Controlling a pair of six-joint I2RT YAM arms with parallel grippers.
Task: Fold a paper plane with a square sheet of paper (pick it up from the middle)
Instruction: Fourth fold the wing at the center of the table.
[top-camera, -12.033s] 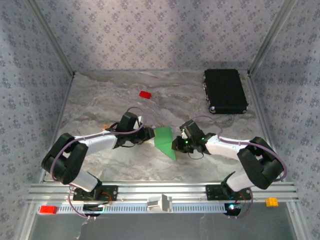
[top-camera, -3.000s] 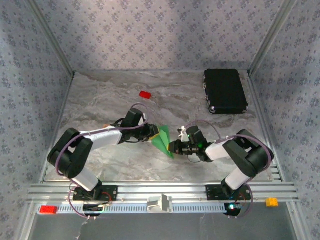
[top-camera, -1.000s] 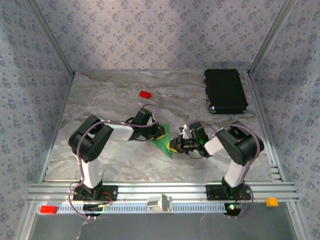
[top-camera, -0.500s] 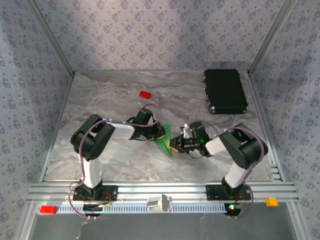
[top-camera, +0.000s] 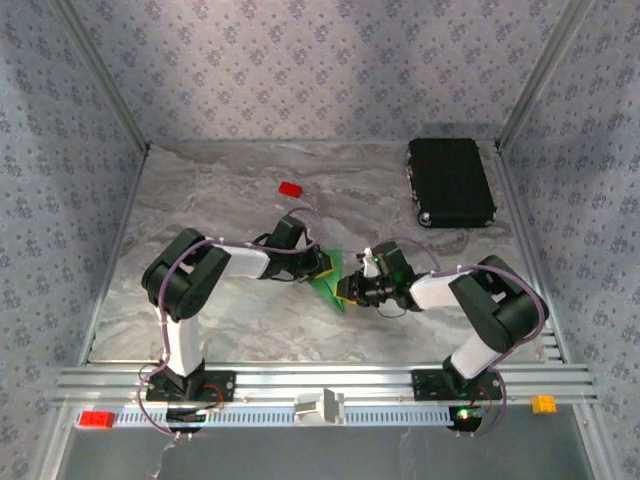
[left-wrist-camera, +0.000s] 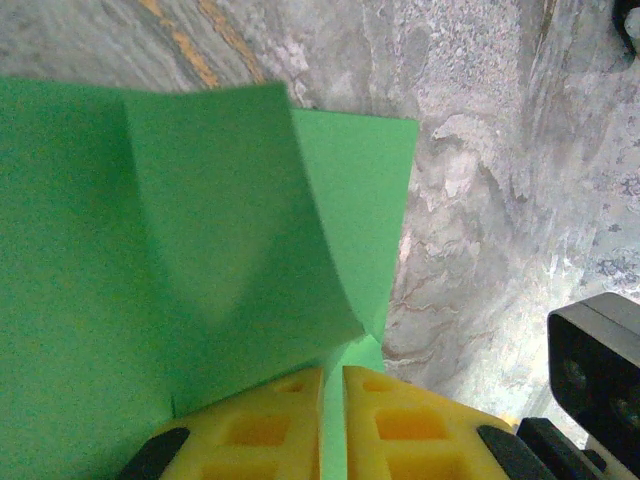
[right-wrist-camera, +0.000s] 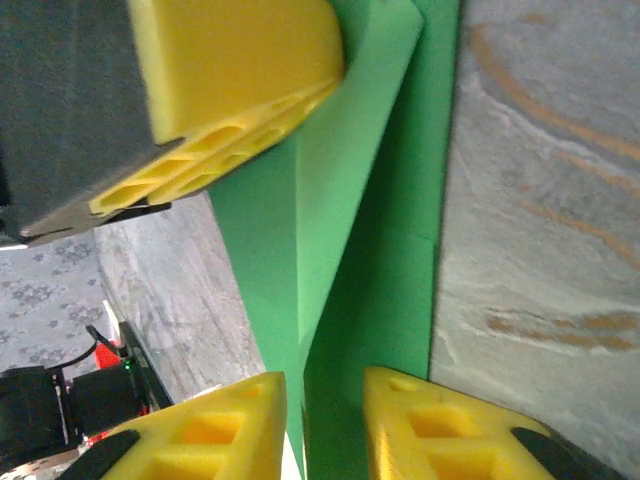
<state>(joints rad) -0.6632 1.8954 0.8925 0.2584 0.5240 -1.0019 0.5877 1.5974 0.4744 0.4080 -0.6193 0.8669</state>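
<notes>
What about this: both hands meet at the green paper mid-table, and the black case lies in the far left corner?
No: the black case lies in the far right corner, not left; the top external view shows it. The rest stands.

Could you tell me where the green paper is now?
In the top view, the square sheet of paper sits mid-table, pinched by the left gripper, with the right gripper at its right edge.

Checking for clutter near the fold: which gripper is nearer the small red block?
Left. The left gripper lies below the red block in the top view; the right gripper sits lower and farther right.
</notes>
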